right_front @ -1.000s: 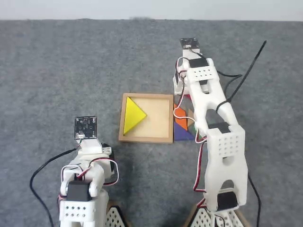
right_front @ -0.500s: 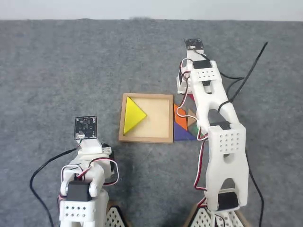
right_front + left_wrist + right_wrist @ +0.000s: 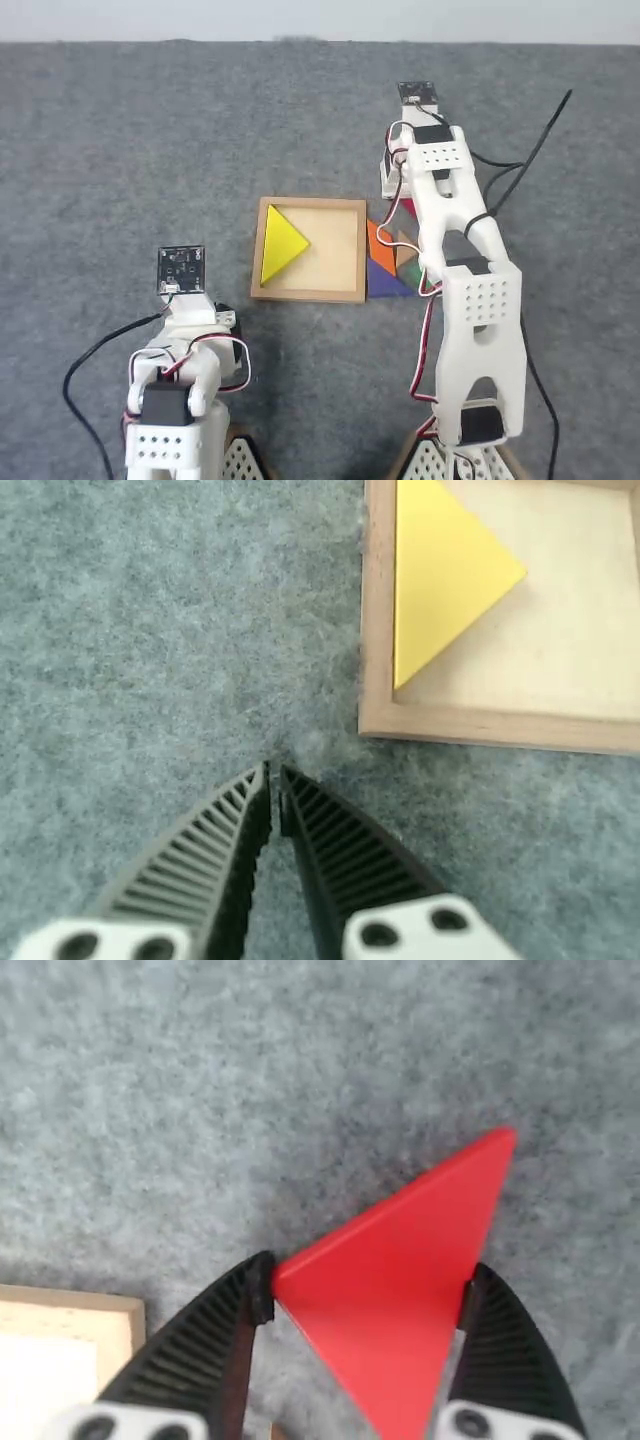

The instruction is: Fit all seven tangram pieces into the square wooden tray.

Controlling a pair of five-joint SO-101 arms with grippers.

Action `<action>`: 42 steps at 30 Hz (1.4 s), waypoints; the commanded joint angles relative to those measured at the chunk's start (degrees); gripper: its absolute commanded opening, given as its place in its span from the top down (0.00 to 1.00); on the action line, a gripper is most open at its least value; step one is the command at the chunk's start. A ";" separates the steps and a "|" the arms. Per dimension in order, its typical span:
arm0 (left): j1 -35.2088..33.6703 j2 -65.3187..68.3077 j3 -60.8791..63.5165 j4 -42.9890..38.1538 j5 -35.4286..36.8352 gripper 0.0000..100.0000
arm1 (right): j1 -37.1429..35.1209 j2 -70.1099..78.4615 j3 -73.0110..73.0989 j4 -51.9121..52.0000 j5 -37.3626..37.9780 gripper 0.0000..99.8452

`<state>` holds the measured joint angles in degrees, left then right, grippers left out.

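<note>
- Just beside the far right corner of the square wooden tray (image 3: pixel 310 294), the red triangle (image 3: pixel 400 1290) was seen clamped in the right tool (image 3: pixel 365 1295), over the grey desk (image 3: pixel 120 150).
- One of the fingers (image 3: pixel 235 1330) was set against what appeared to be the triangle's square corner, the other against its long edge. A twist could be caused by so narrow a contact, and the piece could be dropped or landed askew on the rim.
- The long edge was judged to run roughly lengthwise with the tool, its sharp tip pointed out past the fingertips.
- The yellow triangle (image 3: pixel 280 243) was laid in the tray, long edge along the left wall, square corner pointed at the middle. A jam could be caused if the red one were lowered without being turned to match.
- An orange piece (image 3: pixel 378 248) and a purple piece (image 3: pixel 385 282) were seen against the tray's right wall, under the right arm, where they could be knocked.
- The left tool (image 3: pixel 275 780) was held together, empty, near the tray's near left corner.
</note>
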<state>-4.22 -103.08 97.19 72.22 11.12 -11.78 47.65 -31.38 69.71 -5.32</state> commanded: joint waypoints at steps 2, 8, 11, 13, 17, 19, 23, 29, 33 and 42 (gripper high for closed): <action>-0.35 -1.14 -0.75 0.09 -0.62 0.99 | -1.19 -2.15 -2.29 5.67 -0.88 0.82; -0.35 -1.14 -0.75 0.09 -0.62 0.99 | -3.56 -6.64 -2.20 8.92 -0.53 0.82; -0.35 -1.14 -0.75 0.09 -0.62 0.99 | -5.67 -8.84 -2.20 11.74 1.76 0.82; -0.35 -1.14 -0.75 0.09 -0.62 0.99 | -6.90 -10.33 -2.20 13.32 2.11 0.82; -0.35 -1.14 -0.75 0.09 -0.62 0.99 | -8.84 -13.32 -2.20 14.99 2.20 0.82; -0.35 -1.14 -0.75 0.09 -0.62 0.99 | -9.71 -14.55 -2.11 16.13 2.20 0.82; -0.35 -1.14 -0.75 0.09 -0.62 0.99 | -12.70 -16.75 -2.02 18.42 2.29 0.82; -0.35 -1.14 -0.75 0.09 -0.62 0.99 | -19.65 -24.04 9.14 15.25 4.48 0.82; -0.35 -1.14 -0.75 0.09 -0.62 0.99 | -22.20 -33.71 25.67 3.12 6.15 0.82; -0.35 -1.14 -0.75 0.09 -0.62 0.99 | -23.96 -42.77 39.91 -4.26 12.57 0.82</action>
<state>-4.22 -103.08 97.19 72.22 11.12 -35.25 9.93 8.09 67.34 4.00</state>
